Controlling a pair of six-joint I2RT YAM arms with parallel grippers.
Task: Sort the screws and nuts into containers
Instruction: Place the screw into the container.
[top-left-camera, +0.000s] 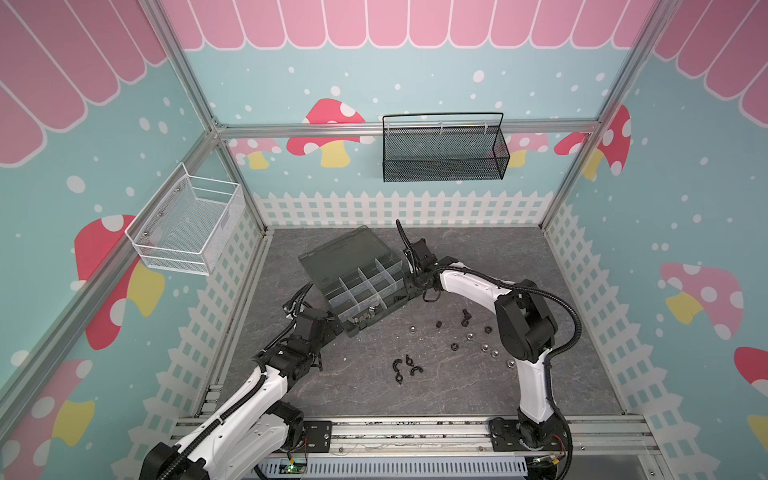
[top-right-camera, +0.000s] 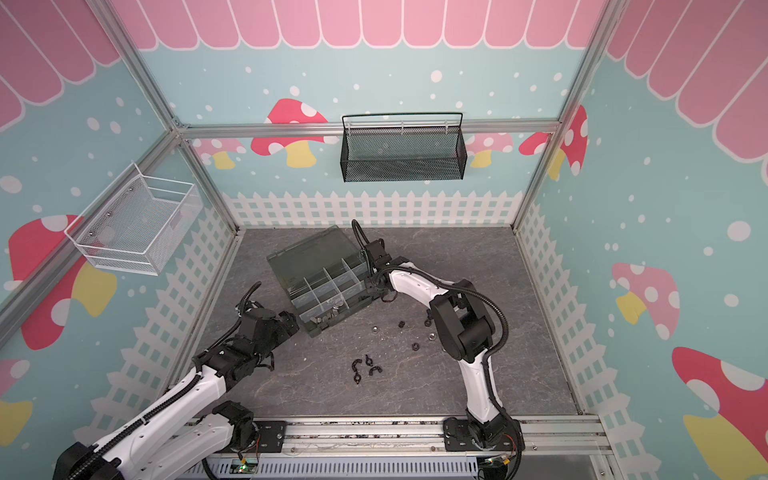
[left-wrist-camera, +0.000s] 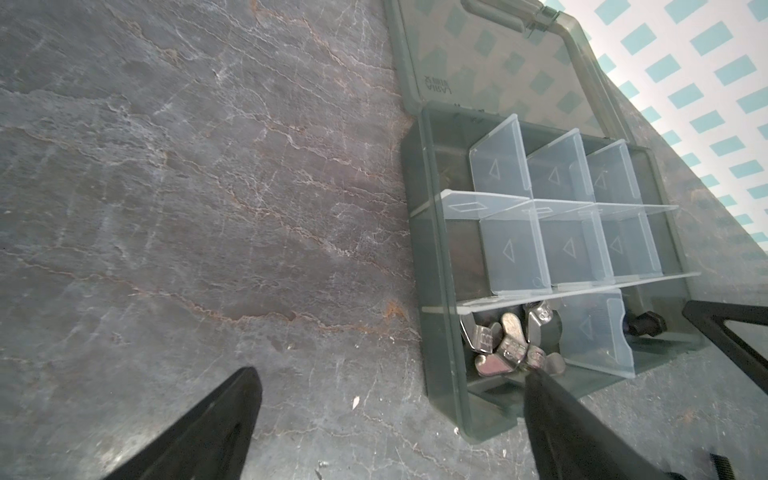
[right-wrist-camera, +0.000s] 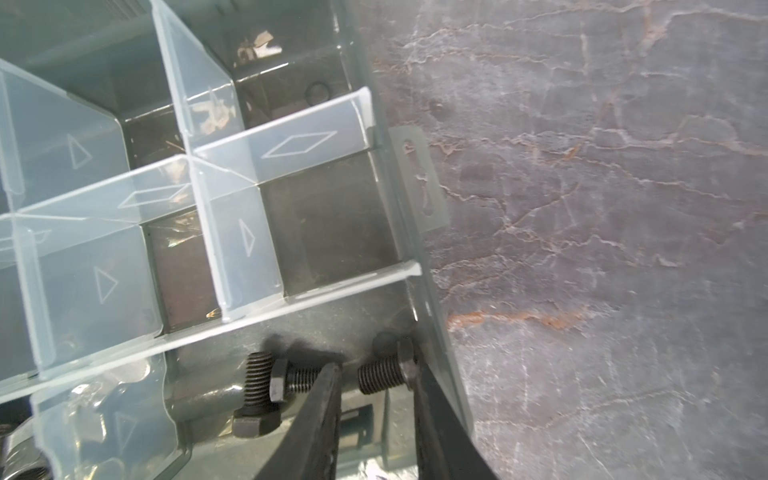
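Observation:
The dark grey organizer box lies open mid-table, its containers split by whitish dividers. My right gripper reaches into a corner compartment, its jaws parted. A black screw lies between them, its head against one finger and its thread end apart from the other. Two more screws lie beside it. My left gripper stands wide open astride the box's near corner, one finger over the silver winged nuts. Black winged nuts lie loose on the table.
Silver domed nuts, black hex nuts and small black parts are scattered to the right of the box, near the right arm's elbow. The smoky lid lies back. A black mesh basket and a white one hang on the walls.

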